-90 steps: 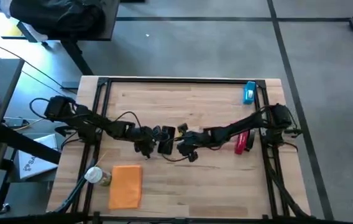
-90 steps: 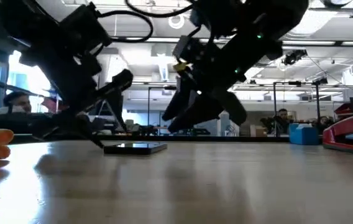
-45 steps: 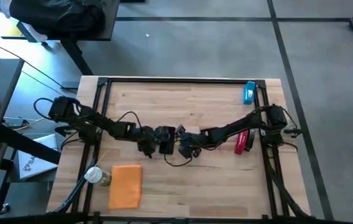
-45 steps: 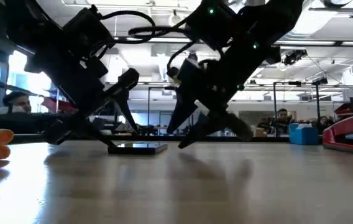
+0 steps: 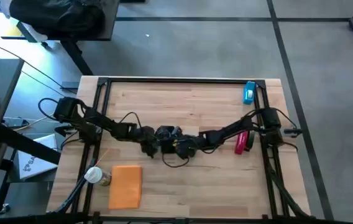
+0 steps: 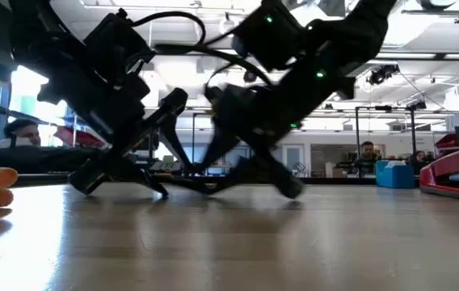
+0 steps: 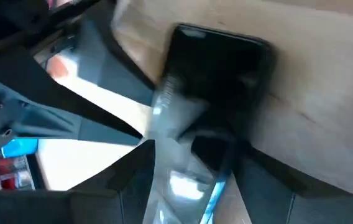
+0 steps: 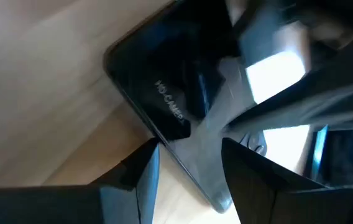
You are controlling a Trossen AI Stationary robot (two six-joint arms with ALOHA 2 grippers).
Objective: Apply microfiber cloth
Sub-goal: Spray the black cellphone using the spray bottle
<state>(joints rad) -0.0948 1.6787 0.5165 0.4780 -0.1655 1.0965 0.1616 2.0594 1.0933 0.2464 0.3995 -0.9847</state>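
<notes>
Orange microfiber cloth (image 5: 125, 186): one, untouched; two open hands, left (image 5: 153, 142) and right (image 5: 176, 144), flank one phone (image 7: 217, 87).

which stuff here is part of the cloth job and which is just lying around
Belongs to the job:
- bright-orange square microfiber cloth, lying untouched near the table's front-left
- small black rectangular phone, between both grippers at mid-table
- left gripper
- right gripper

Just lying about:
- red stapler
- small blue box
- white-capped bottle
</notes>
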